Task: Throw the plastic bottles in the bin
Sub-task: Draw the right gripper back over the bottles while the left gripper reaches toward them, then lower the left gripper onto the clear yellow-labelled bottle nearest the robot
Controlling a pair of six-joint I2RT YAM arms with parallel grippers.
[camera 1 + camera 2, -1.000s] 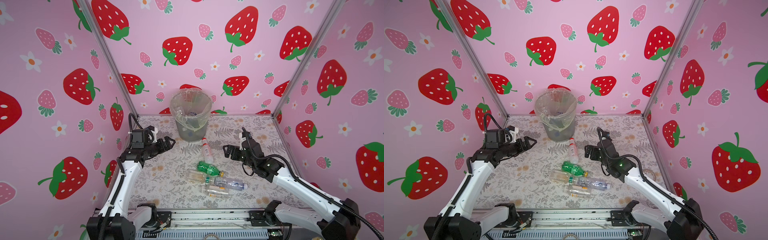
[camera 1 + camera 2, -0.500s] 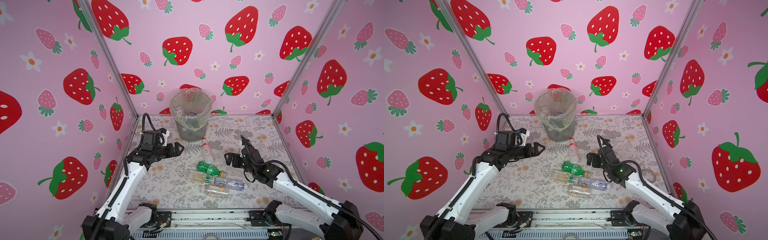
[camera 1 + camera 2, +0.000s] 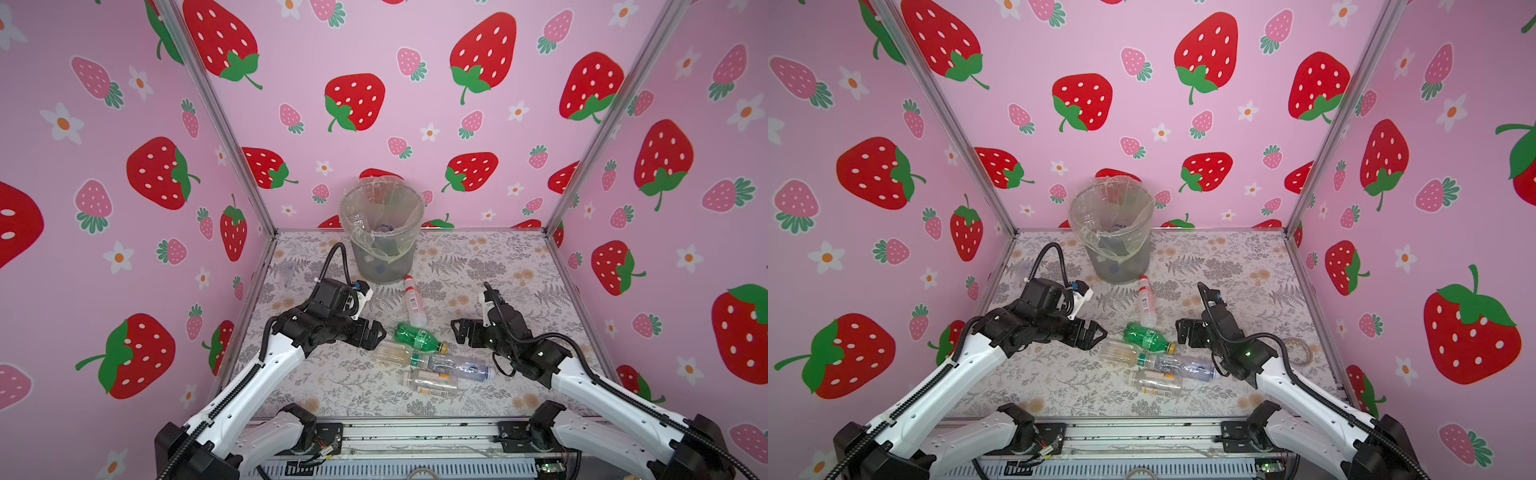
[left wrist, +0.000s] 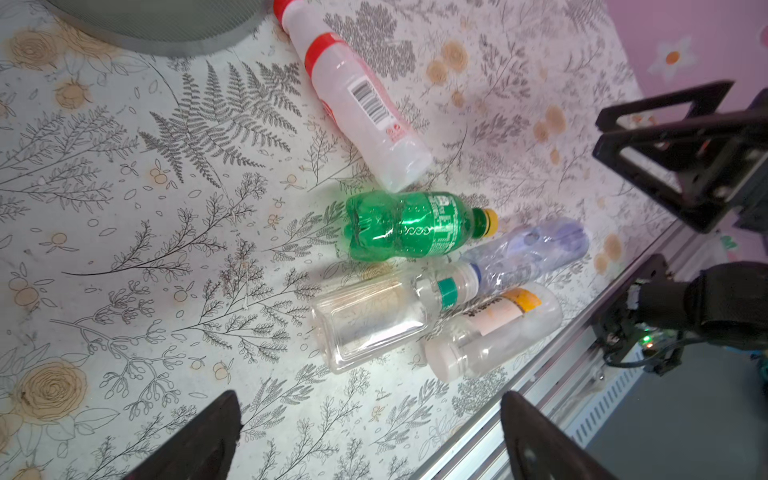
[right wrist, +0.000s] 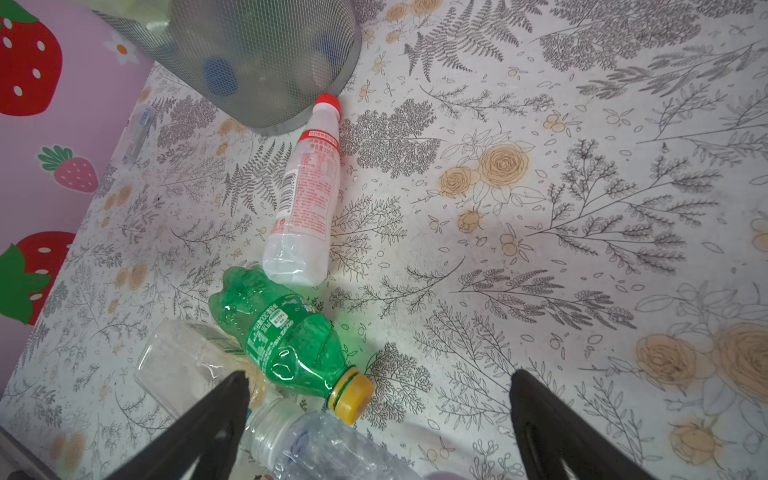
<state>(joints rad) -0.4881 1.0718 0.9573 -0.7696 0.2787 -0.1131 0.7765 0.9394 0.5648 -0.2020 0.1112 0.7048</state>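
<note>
The grey bin [image 3: 382, 232] stands at the back, lined with a clear bag, with bottles inside. Several plastic bottles lie in front of it. A white red-capped one [image 3: 413, 301] is nearest the bin. A green yellow-capped one [image 3: 417, 336], a clear square one [image 3: 392, 353], a crushed clear one [image 3: 461, 368] and an orange-labelled one [image 3: 432, 382] cluster together. My left gripper [image 3: 377, 333] hovers open just left of the cluster, empty [image 4: 370, 403]. My right gripper [image 3: 457, 332] is open just right of the green bottle's cap [image 5: 349, 397], empty [image 5: 378, 378].
One more clear bottle [image 3: 288, 272] lies by the left wall. A roll of tape [image 3: 1298, 351] sits near the right wall behind the right arm. The metal frame rail [image 3: 415, 432] runs along the table's front edge.
The left arm has swung right and down to the bottle cluster. The right gripper has dropped and drawn slightly forward toward the green bottle. Both stayed open.
</note>
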